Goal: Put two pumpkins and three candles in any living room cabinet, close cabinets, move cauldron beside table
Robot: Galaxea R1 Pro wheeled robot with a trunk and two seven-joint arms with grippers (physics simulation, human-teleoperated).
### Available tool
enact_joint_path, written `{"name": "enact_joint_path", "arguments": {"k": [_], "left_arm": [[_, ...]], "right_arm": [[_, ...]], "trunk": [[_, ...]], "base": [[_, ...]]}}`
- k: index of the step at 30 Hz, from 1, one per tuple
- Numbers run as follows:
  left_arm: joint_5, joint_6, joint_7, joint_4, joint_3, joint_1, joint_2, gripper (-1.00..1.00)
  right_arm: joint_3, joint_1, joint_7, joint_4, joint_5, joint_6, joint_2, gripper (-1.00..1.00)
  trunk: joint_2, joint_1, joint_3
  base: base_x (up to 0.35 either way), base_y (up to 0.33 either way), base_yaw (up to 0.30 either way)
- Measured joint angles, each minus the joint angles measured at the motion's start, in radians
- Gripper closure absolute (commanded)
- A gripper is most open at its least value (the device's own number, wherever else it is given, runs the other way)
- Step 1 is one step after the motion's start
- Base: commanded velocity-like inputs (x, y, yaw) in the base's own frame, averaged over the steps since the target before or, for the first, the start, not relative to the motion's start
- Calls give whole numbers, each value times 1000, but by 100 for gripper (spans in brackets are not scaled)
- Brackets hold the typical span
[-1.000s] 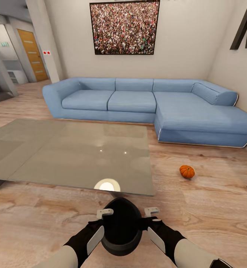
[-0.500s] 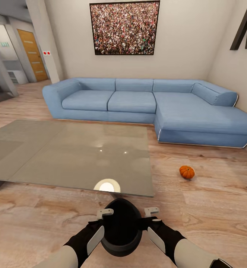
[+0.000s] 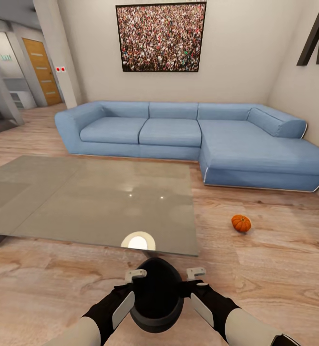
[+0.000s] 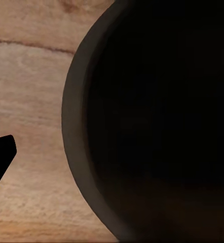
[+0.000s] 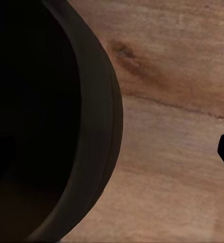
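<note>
Left claw (image 3: 132,283) and right claw (image 3: 197,282) each clamp a side of the cauldron's (image 3: 157,292) rim, holding it between them over the floor (image 3: 284,269), just short of the coffee table's (image 3: 96,197) near edge. Against the frames of a second ago the grip and the pot are unchanged; only the coffee table and sofa (image 3: 193,137) sit a touch lower in the head view, so the camera crept and nothing else moved. Judgement: the cauldron is already about beside the coffee table and could be set down here, while one pumpkin (image 3: 241,223) lies on the floor to the right, not yet stowed.
</note>
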State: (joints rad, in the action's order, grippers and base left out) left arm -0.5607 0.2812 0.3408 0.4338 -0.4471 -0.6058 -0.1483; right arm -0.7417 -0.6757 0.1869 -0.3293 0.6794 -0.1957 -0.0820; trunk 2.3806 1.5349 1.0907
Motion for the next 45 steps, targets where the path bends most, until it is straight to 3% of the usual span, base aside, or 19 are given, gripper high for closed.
{"name": "enact_joint_path", "arguments": {"k": [19, 23, 29, 45], "left_arm": [[-2, 15, 0, 1, 2, -1, -1, -100], [-3, 71, 1, 20, 4, -1, 0, -100], [-4, 114, 7, 40, 5, -1, 0, -100], [-2, 118, 10, 42, 5, -1, 1, -100]], "right_arm": [[2, 0, 1, 5, 0, -62, 0, -100], [2, 0, 3, 5, -1, -63, -1, -100], [2, 0, 3, 5, 0, -64, -1, -100], [2, 0, 7, 1, 1, -61, 0, -100]], "trunk": [[-133, -73, -60], [-161, -88, -72], [-161, -88, -72], [-161, -88, -72]], "base": [[0, 0, 0], [0, 0, 0], [0, 0, 0], [-114, 0, 0]]}}
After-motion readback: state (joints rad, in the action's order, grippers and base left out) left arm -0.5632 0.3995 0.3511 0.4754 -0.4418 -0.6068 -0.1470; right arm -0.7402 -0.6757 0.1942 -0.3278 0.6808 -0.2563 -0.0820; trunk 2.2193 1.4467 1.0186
